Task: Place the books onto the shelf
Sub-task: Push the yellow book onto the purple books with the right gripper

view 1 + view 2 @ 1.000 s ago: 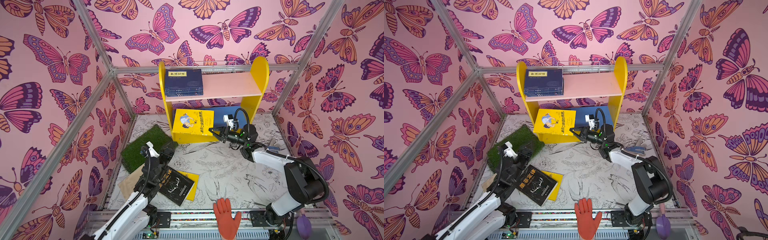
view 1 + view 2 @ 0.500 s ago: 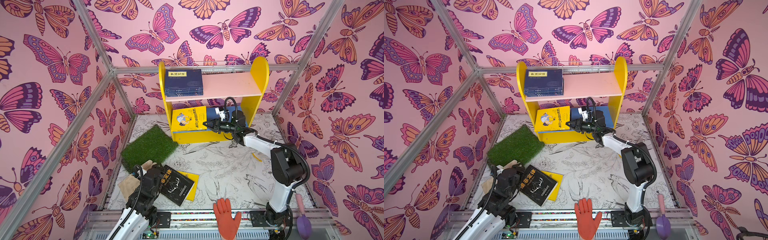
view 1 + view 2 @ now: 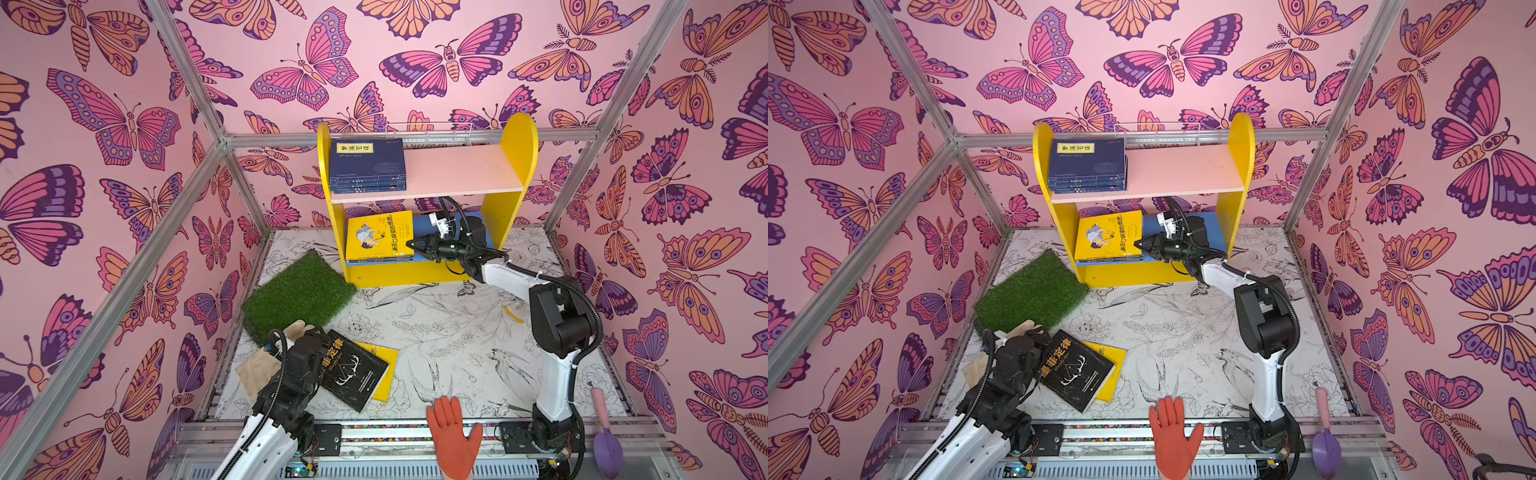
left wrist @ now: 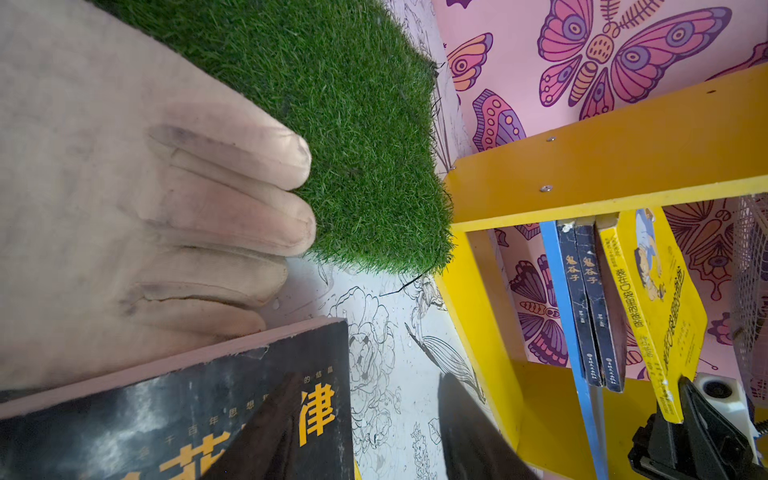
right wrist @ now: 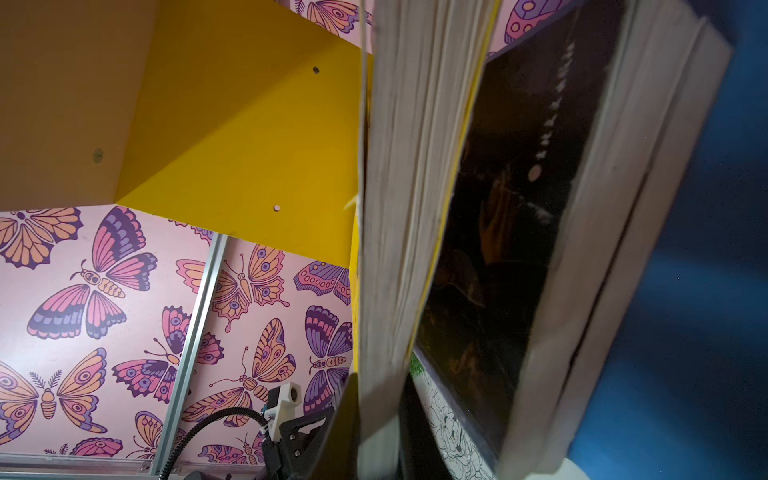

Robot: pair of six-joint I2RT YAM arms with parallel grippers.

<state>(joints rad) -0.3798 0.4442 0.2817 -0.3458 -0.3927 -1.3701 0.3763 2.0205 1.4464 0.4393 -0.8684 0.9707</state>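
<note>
Lowered, yellow book (image 3: pixel 378 235) stays pinched in right end effector (image 3: pixel 411 245); only wrist view shows left end effector (image 4: pixel 365 386) parted.

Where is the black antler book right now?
In both top views the black book lies on the table front left, on a yellow book, near the grass mat, the left gripper hovering above its edge.

Two floor books (image 3: pixel 353 372) (image 3: pixel 385 360), one shelf (image 3: pixel 461 170), two gloves (image 3: pixel 453 436) (image 3: pixel 258 369)
</note>
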